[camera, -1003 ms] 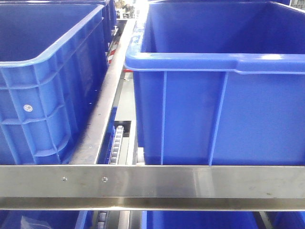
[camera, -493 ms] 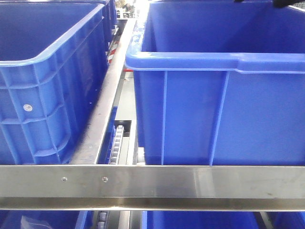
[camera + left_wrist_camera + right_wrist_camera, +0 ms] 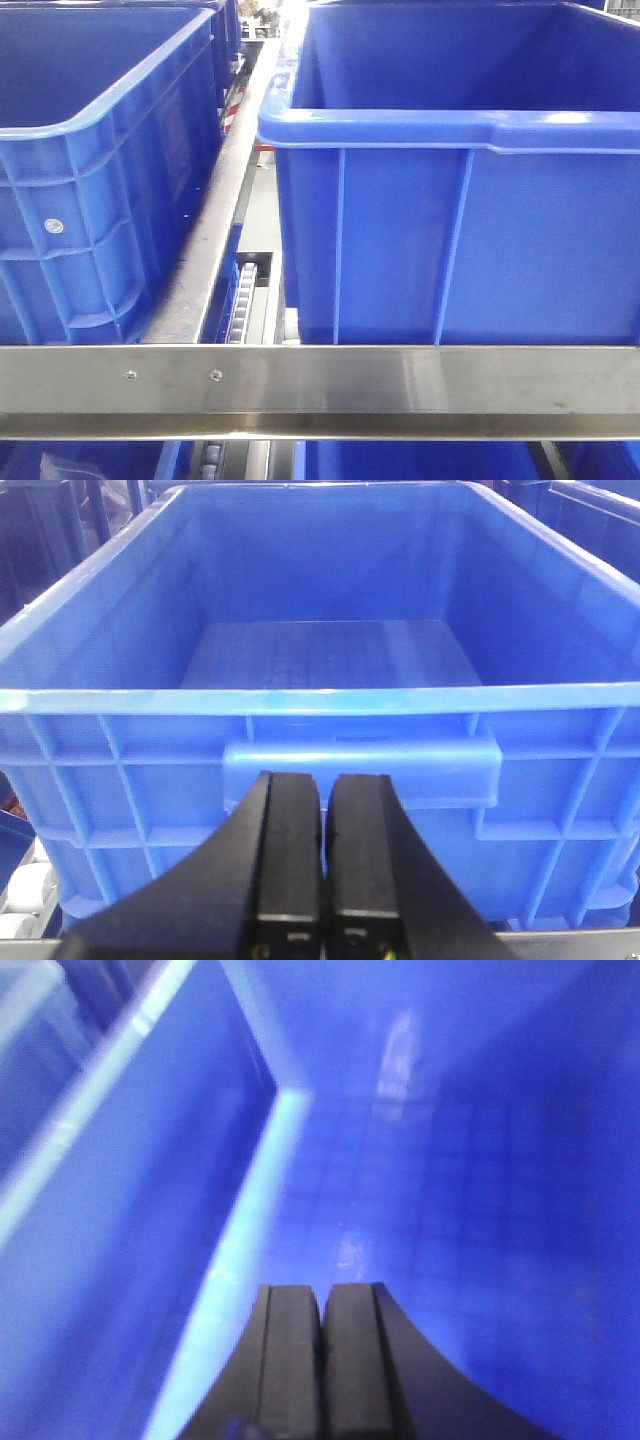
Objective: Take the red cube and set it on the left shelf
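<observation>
On the left shelf (image 3: 320, 380), blue crates (image 3: 450, 200) sit empty, and no red cube shows in any view. Left gripper (image 3: 322, 880) and right gripper (image 3: 320, 1360) both have jaws clenched on nothing. Judging by name, the cube is probably light and rigid, best pinched across opposite flat faces.

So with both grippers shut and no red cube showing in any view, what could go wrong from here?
1. The right gripper is down inside a blue crate with a blurred view; it could strike the wall or floor.
2. The left gripper sits shut close to another crate's front handle and could bump it.
3. No cube is visible in either crate, so a grasp attempt may close on nothing.
</observation>
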You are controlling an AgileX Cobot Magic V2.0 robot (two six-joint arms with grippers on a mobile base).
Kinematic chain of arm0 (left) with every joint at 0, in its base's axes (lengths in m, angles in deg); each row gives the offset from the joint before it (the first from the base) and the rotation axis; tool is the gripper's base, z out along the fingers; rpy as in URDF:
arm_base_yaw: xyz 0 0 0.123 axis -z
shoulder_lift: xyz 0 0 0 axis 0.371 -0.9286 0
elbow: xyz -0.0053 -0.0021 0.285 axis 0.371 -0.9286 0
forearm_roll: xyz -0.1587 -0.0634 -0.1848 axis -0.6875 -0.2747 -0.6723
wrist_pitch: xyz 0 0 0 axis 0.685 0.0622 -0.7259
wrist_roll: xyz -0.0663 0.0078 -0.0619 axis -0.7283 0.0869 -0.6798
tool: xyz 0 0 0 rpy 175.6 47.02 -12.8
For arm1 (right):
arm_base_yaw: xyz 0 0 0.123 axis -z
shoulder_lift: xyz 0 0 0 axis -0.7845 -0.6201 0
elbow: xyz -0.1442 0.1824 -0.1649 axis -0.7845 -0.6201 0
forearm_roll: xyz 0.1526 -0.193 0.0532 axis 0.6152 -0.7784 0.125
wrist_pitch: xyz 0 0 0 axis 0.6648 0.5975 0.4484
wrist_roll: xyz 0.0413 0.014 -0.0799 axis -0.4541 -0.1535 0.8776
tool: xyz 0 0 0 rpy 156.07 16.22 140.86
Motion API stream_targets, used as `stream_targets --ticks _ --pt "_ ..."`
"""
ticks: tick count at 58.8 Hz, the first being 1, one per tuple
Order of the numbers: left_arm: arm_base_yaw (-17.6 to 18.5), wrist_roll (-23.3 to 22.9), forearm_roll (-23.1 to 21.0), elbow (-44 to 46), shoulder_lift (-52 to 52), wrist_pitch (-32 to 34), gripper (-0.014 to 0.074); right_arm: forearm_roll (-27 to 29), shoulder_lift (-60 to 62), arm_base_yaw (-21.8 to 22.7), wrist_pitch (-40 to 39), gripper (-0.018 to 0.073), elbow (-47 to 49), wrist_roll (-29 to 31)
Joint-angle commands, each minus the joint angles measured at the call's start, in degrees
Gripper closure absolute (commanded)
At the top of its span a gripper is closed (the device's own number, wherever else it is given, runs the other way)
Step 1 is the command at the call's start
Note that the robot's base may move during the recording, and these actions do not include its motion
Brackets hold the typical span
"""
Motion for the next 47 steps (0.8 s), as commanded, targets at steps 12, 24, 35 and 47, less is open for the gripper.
stream_targets --ticks 12,24,35,47 --pt "0.23 -0.05 -0.43 -1.32 0.82 5.28 0.0495 -0.53 16.49 0.1 -9.25 0.0503 -10.38 0.33" --pt "0.23 -0.05 -0.43 -1.32 0.82 5.28 0.0495 -0.53 20.75 0.1 -9.0 0.0503 -14.38 0.33" --pt "0.23 -0.05 -0.43 -1.32 0.82 5.28 0.0495 -0.53 20.82 0.1 -8.65 0.0503 -14.95 0.33" --pt "0.23 -0.05 -0.43 -1.32 0.82 5.28 0.0495 -0.53 20.82 0.1 -8.36 0.0503 -14.95 0.33"
